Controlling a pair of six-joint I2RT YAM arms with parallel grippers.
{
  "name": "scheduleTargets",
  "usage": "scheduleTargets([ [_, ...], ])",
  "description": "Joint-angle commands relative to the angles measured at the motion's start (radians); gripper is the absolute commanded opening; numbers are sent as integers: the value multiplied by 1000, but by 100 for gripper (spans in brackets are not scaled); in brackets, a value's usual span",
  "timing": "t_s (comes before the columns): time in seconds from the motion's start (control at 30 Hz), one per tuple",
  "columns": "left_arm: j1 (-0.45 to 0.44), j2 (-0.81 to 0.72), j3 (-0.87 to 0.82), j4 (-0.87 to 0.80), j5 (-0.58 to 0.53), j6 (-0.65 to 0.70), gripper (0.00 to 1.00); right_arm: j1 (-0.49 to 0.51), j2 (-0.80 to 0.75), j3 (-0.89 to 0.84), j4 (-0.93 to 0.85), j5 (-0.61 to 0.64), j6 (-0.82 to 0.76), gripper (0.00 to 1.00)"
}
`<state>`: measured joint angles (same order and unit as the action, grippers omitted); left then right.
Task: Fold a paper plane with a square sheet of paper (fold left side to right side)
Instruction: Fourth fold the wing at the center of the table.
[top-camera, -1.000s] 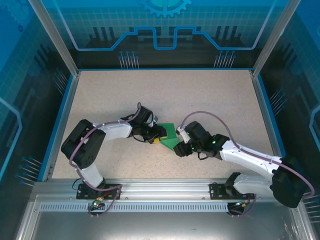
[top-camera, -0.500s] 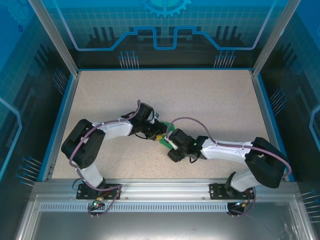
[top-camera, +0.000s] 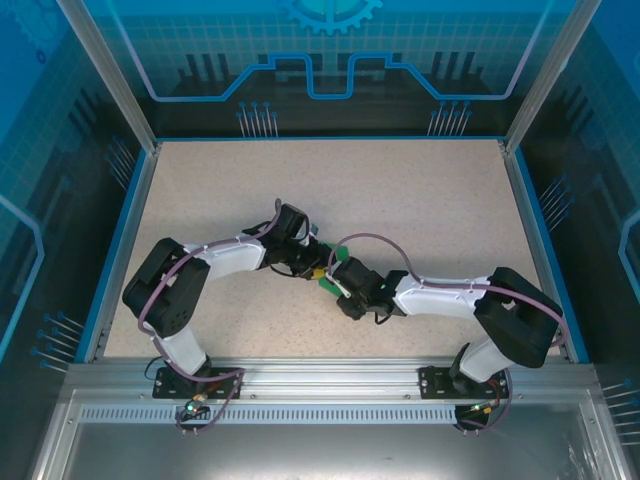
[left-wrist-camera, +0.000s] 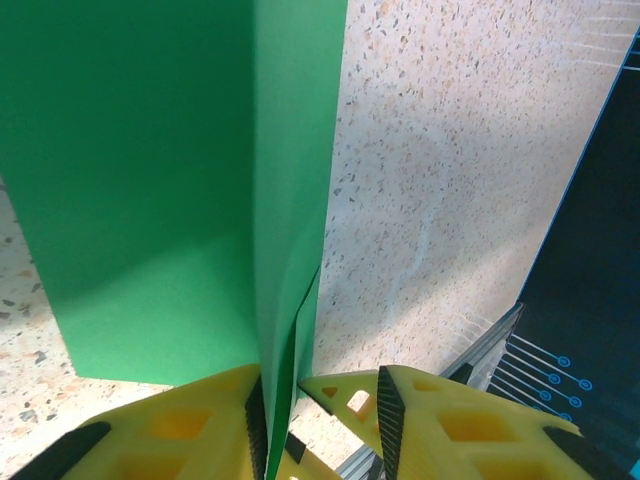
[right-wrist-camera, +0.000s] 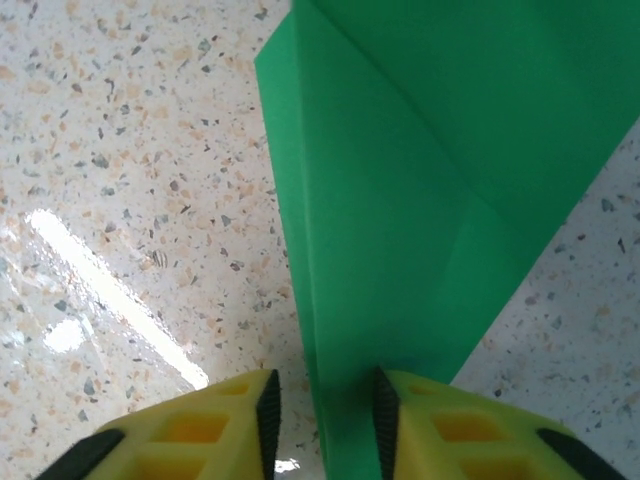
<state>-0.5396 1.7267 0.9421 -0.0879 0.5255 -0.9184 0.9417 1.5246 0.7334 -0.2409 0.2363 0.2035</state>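
Bottom centre, the left gripper (left-wrist-camera: 322, 388) stands parted around a raised fold of the green paper (left-wrist-camera: 150, 180); the right gripper (right-wrist-camera: 320, 390), likewise parted, straddles its flat edge.

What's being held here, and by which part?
Cannot tell. The green sheet runs between the fingers of both the left claw and right claw, yet neither looks clamped shut.

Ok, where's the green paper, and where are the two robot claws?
green paper (left-wrist-camera: 150, 180): left wrist view, on its flat face.
left gripper (left-wrist-camera: 320, 400): left wrist view, midway between its yellow fingertips.
right gripper (right-wrist-camera: 322, 405): right wrist view, midway between its yellow fingertips.
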Motion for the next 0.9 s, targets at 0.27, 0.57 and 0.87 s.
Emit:
scheduleTargets([
  [0.27, 44, -109, -10, -80, 8, 19, 42, -22, -1, -20, 31, -24, 27, 3],
  [0.57, 94, -207, -63, -152, -21, 61, 51, -65, -36, -22, 38, -139, 15, 0],
  [0.87, 94, -204, -157, -76, 15, 51, 43, -158, -29, -26, 55, -394, 29, 0],
])
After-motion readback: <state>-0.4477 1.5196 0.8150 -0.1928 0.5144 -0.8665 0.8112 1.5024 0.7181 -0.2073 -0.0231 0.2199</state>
